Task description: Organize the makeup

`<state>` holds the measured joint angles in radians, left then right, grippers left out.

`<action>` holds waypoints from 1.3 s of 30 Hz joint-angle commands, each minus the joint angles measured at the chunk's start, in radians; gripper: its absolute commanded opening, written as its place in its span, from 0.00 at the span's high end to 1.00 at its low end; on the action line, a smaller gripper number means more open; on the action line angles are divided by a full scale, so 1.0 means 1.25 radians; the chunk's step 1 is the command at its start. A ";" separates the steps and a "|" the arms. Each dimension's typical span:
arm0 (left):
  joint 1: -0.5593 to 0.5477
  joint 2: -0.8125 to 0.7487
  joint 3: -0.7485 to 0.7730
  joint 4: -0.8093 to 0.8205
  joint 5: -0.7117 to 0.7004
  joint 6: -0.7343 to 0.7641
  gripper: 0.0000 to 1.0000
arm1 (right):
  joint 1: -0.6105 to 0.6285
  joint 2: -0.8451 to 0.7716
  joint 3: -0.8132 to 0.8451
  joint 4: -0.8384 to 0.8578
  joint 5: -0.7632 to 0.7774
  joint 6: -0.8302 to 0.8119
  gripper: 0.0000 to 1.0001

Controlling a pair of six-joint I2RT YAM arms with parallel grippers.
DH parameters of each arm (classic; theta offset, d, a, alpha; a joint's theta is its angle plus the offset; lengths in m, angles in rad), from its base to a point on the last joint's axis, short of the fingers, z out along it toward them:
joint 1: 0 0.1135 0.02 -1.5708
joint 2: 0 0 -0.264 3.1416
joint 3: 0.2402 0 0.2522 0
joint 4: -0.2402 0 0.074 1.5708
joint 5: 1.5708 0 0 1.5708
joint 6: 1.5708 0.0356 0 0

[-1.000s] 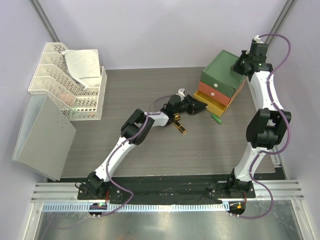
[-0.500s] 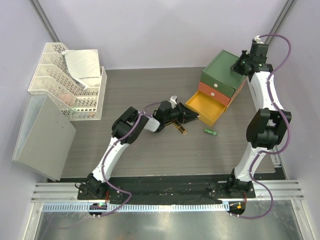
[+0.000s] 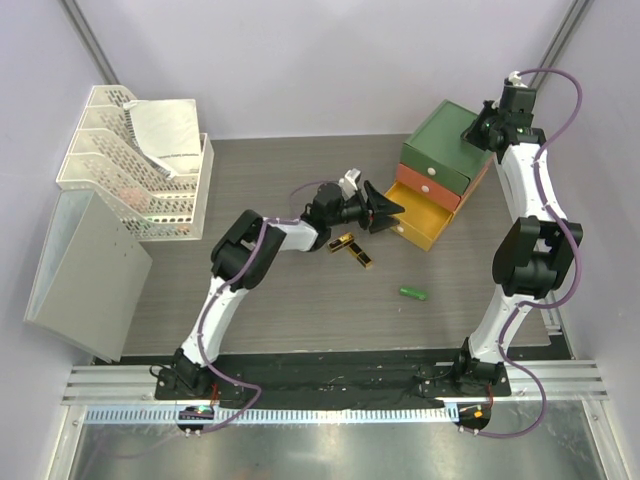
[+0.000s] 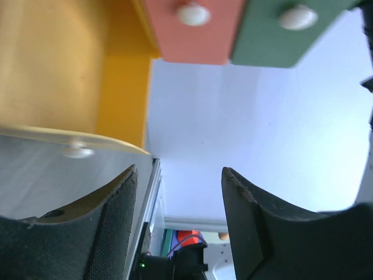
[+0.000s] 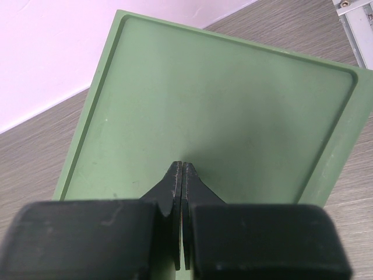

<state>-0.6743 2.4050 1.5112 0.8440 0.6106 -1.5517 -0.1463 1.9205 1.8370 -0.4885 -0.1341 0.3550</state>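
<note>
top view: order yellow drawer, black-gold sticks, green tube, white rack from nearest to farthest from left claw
From left claw:
1. Open yellow drawer, just right.
2. Black-gold sticks, lower left.
3. Green tube, nearer the bases.
4. White mesh rack, far left.

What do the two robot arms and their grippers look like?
The left arm and right arm have white links, black joints and thin purple cables looping alongside. The left gripper and right gripper each have two black, tapered fingers.
</note>
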 commanded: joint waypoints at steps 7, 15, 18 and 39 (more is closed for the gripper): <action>0.035 -0.218 -0.075 -0.310 0.091 0.284 0.33 | -0.001 0.093 -0.041 -0.206 0.021 -0.016 0.99; -0.002 -0.278 0.155 -1.112 -0.148 0.968 0.27 | -0.001 0.096 -0.049 -0.207 0.020 -0.021 0.99; -0.057 -0.288 0.168 -1.210 -0.179 1.100 0.20 | -0.001 0.099 -0.049 -0.206 0.019 -0.024 0.99; -0.165 -0.369 0.088 -1.251 -0.330 1.191 0.19 | 0.002 0.097 0.005 -0.206 0.014 -0.029 0.99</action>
<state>-0.8928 1.9938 1.5677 -0.7158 0.2817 -0.0689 -0.1459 1.9427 1.8675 -0.4866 -0.1490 0.3531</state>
